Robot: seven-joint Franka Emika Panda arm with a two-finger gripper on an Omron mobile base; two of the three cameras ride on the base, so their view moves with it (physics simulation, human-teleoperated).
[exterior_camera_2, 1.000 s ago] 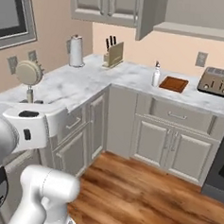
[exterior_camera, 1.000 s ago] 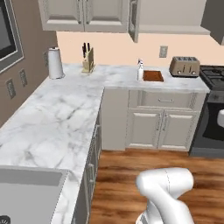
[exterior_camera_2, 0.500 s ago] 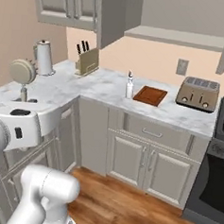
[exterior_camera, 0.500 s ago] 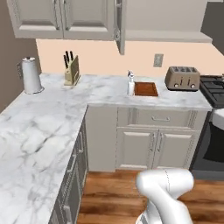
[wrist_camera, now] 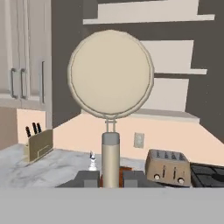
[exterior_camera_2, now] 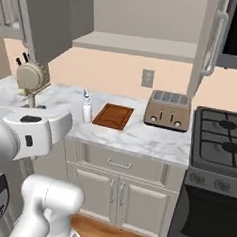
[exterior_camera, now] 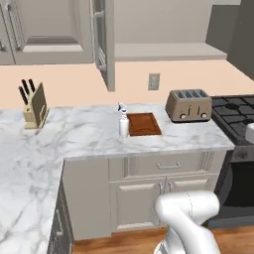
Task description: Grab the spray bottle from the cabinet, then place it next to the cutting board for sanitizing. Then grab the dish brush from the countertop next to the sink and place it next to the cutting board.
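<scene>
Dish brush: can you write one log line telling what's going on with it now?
gripper: shut on dish brush | brush: upright, head up | spray bottle: beside cutting board | step: brush not yet placed

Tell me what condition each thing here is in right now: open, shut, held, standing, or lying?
Cabinet: door swung open.
Spray bottle: standing upright on the countertop, beside the cutting board.
Cutting board: lying flat.
Dish brush: held upright, head on top.
Gripper: shut on the brush handle.
Toaster: slots empty.
</scene>
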